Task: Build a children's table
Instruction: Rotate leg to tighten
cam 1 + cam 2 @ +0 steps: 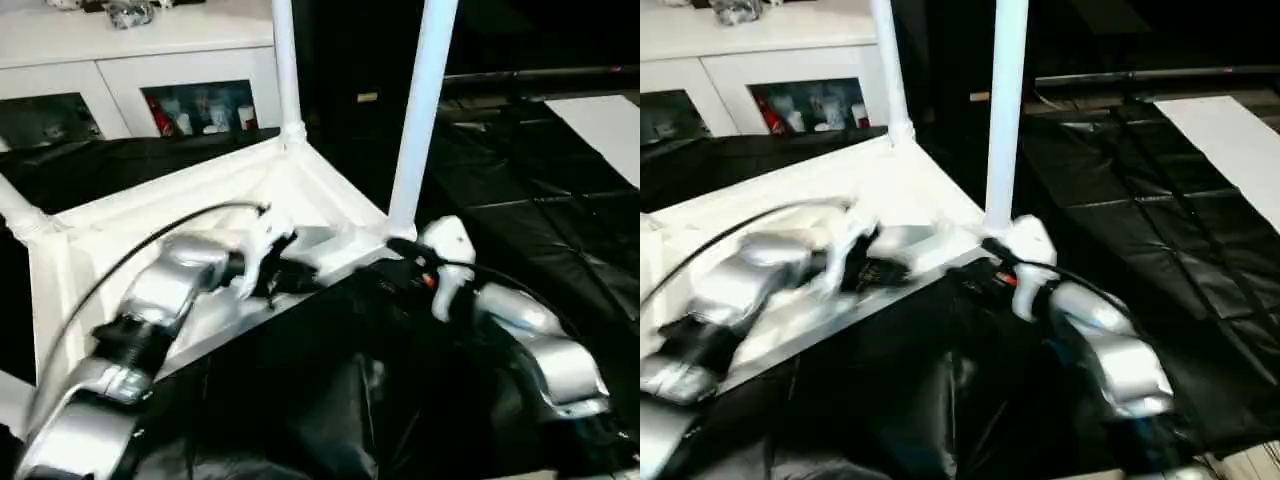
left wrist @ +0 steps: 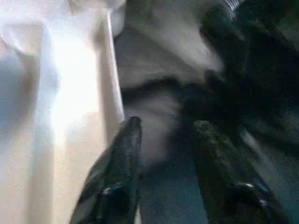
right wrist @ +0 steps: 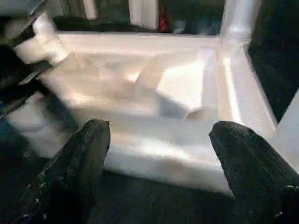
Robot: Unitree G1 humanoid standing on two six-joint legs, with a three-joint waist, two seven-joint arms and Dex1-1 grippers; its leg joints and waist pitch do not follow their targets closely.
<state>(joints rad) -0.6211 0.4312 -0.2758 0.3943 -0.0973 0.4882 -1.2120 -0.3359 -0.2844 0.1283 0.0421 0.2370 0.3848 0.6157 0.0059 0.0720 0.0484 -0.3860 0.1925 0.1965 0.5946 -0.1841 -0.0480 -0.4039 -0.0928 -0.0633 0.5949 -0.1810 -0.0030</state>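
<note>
Children's table upside down on black sheeting, ribbed underside up, legs standing at the far and right corners, a third at the left corner. Head view: both grippers at the near rim. Left wrist: left gripper fingers apart beside the rim. Right wrist: right gripper spread wide, empty. Judgement: legs nearly fitted; next needs the remaining leg seated.
</note>
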